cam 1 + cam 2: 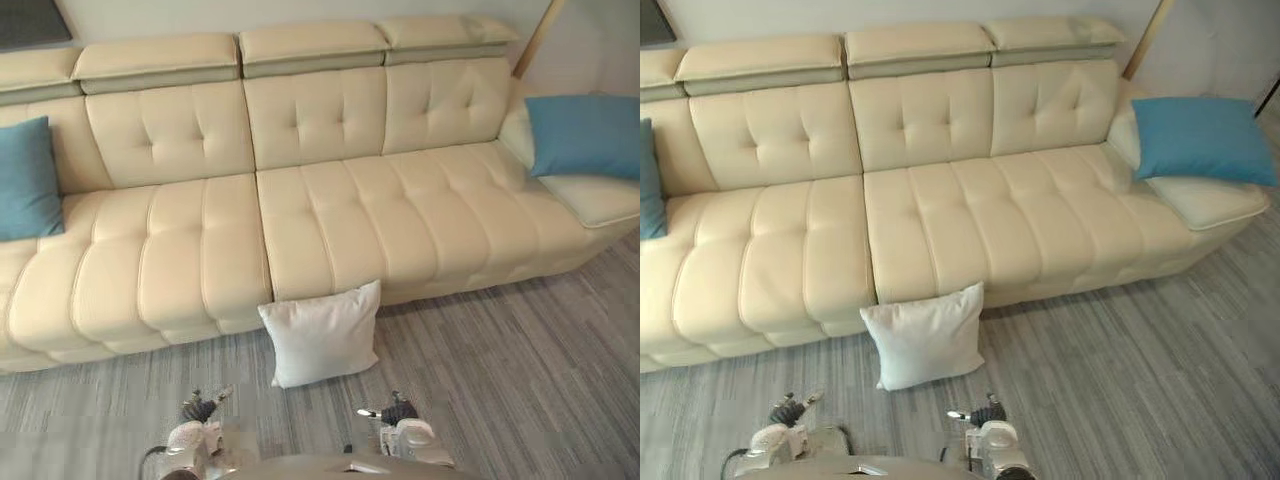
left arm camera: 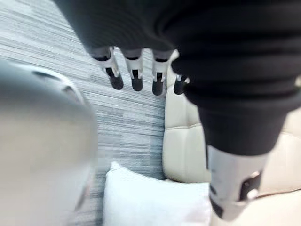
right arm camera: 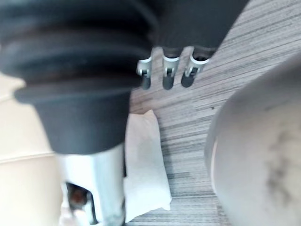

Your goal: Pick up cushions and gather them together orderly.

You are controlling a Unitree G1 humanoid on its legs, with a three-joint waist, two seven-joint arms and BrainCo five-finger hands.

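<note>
One white cushion (image 1: 322, 333) stands ahead of my fingers (image 2: 136, 77), between left hand (image 1: 200, 410) and right hand (image 1: 398, 412), face toward me. Both hang open, empty; I judge the right slightly nearer.

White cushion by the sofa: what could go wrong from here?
The white cushion only leans on the sofa, so a push from the left hand or right hand might tip it flat. The left blue cushion and right blue cushion lie at opposite sofa ends, so gathering may mean long carries.
</note>
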